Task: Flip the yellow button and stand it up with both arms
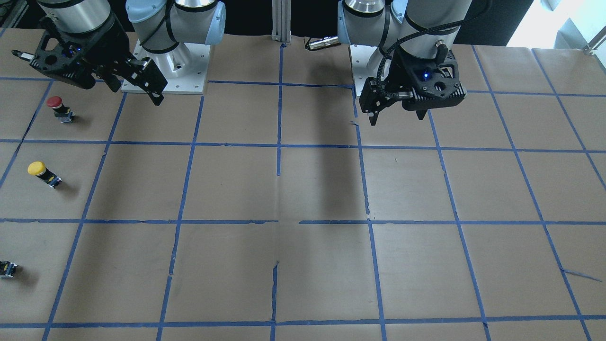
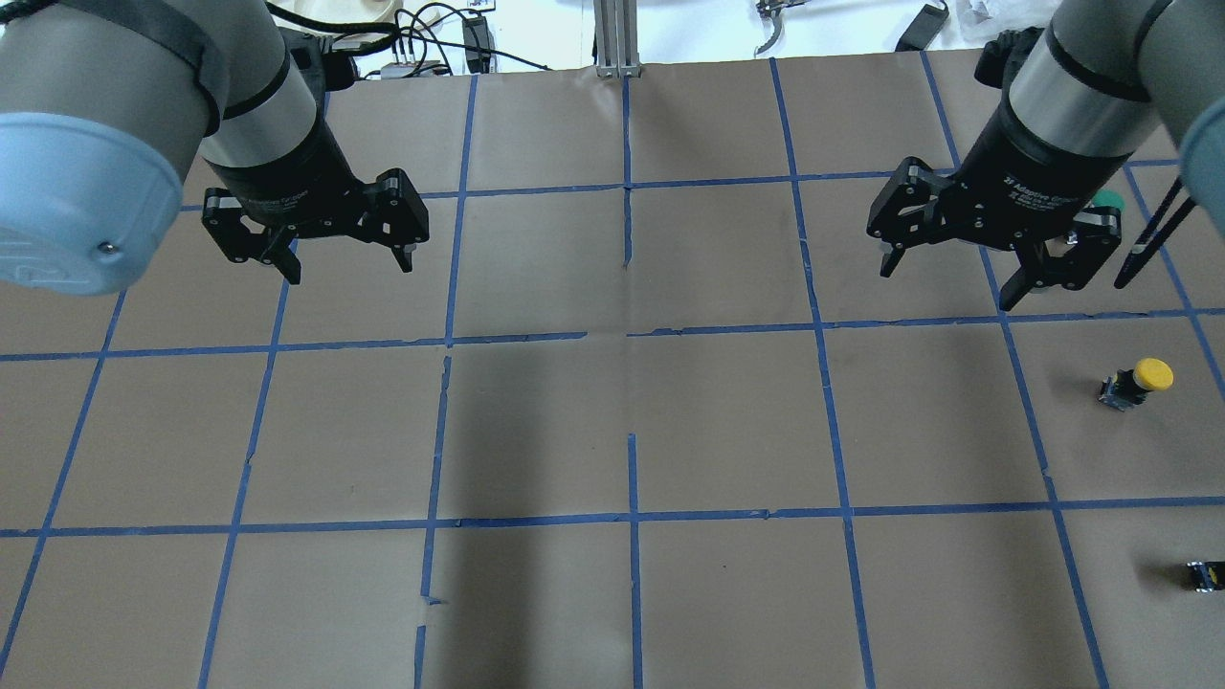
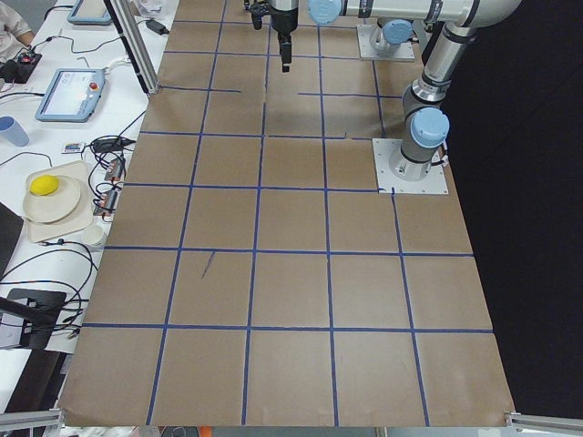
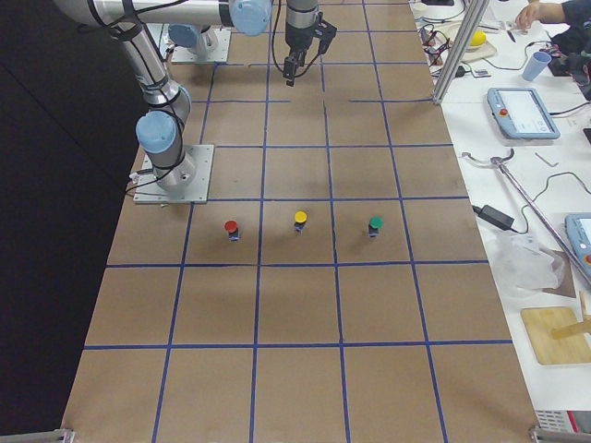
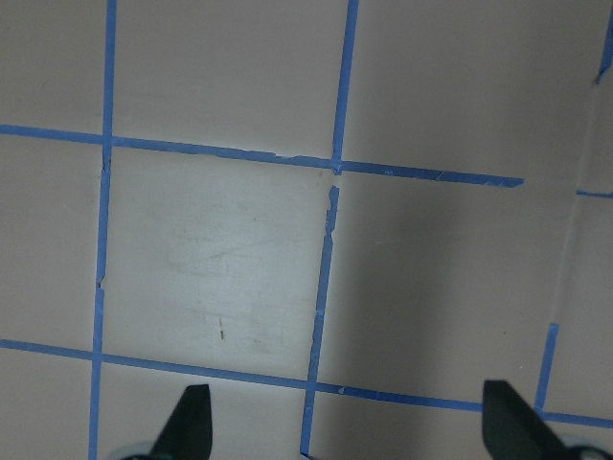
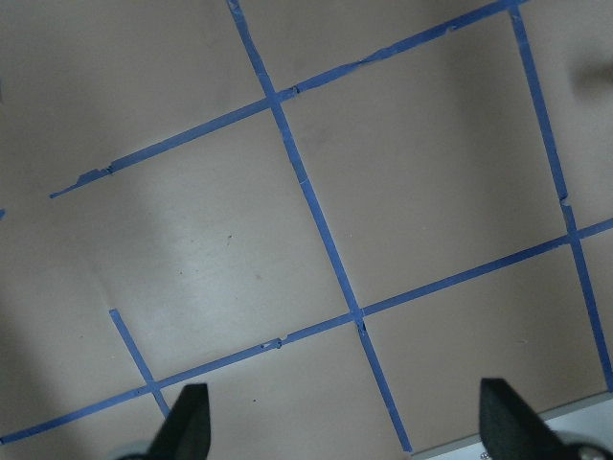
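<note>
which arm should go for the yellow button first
Right. The yellow button sits far to the robot's right, close to the open right gripper; the left gripper hangs well away from it.

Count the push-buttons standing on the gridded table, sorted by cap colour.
red button: 1
yellow button: 1
green button: 1
Total: 3
</note>
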`<state>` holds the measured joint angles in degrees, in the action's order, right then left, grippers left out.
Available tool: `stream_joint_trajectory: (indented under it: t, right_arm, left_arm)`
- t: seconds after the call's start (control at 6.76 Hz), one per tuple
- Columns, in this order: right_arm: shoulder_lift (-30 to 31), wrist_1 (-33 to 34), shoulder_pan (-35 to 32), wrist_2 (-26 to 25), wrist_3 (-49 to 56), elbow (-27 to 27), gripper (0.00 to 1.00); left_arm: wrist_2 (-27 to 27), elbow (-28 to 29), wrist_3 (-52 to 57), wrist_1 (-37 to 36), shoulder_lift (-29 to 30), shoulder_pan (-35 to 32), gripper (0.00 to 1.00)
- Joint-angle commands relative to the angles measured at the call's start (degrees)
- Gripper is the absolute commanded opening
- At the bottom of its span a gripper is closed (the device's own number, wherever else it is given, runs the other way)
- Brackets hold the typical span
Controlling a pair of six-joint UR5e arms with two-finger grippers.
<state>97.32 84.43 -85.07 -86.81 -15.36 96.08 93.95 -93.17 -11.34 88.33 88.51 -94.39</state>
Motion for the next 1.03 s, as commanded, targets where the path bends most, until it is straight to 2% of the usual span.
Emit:
stream_joint_trajectory:
  t: [0.0, 0.3, 0.89]
  right_arm:
    - [0.24, -1.63, 0.00, -2.81, 3.05, -0.27, 1.00]
    - [0.15, -1.11, -2.29, -2.92, 3.84, -0.36, 1.00]
    - [0.06, -1.02, -2.29, -2.31, 3.85, -0.19, 1.00]
  left_arm:
    - [0.00, 0.00, 0.00, 0.00, 0.00, 0.00, 1.00]
    - [0.00, 0.00, 0.00, 0.00, 0.00, 0.00, 1.00]
    - [0.00, 0.00, 0.00, 0.00, 0.00, 0.00, 1.00]
